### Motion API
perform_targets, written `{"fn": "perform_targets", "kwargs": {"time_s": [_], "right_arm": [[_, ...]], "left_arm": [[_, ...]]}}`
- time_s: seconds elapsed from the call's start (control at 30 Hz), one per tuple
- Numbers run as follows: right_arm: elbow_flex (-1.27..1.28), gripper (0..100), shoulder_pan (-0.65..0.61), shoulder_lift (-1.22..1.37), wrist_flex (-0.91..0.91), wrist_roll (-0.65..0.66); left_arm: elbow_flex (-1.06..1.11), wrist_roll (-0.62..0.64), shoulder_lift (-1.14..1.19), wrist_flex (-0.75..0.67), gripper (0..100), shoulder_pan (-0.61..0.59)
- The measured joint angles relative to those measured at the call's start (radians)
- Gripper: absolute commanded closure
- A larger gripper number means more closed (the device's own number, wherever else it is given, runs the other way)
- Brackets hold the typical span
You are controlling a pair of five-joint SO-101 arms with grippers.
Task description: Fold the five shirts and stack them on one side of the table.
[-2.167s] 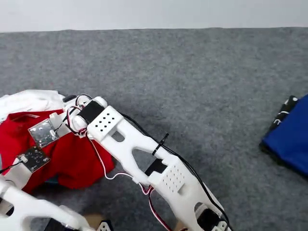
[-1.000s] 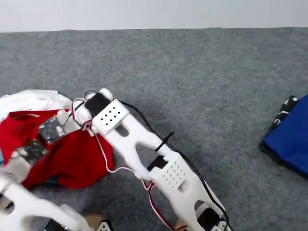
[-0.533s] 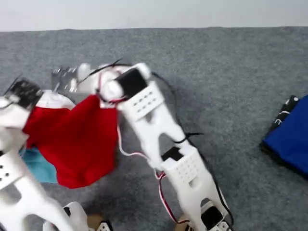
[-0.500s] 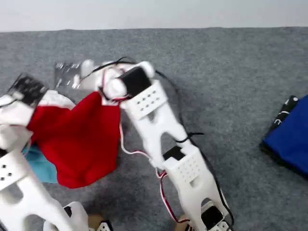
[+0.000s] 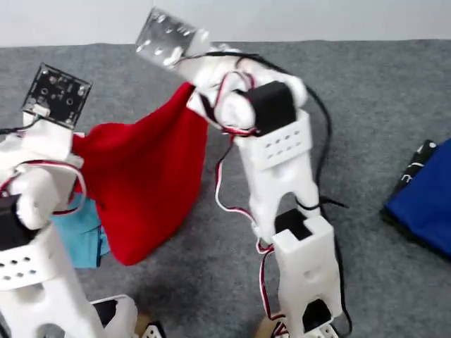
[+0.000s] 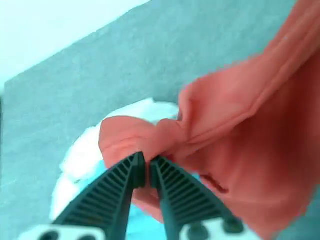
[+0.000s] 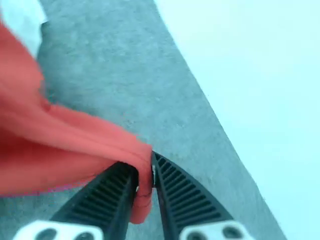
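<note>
Left hand (image 6: 145,164) and right hand (image 7: 145,169) each clamp an edge of the red shirt (image 5: 144,183). It hangs between them above the surface (image 5: 366,113), at left, over a teal shirt (image 5: 86,238).

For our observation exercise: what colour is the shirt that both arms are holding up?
The shirt is plain red; the high view shows it best.
</note>
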Motion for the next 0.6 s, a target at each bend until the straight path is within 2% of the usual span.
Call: {"fn": "perform_targets", "kwargs": {"time_s": [0.17, 0.27, 0.4, 0.6], "right_arm": [[0.0, 98.9, 0.06, -0.041, 0.002, -0.114], [0.0, 98.9, 0.114, -0.074, 0.002, -0.187], [0.0, 98.9, 0.196, -0.14, 0.002, -0.253], [0.032, 98.8, 0.293, -0.27, 0.002, -0.27]], "left_arm": [[0.0, 0.209, 0.0, -0.055, 100, 0.101], [0.0, 0.287, 0.0, -0.094, 100, 0.14], [0.0, 0.341, 0.0, -0.133, 100, 0.193], [-0.026, 0.373, 0.0, -0.209, 100, 0.269]]}}
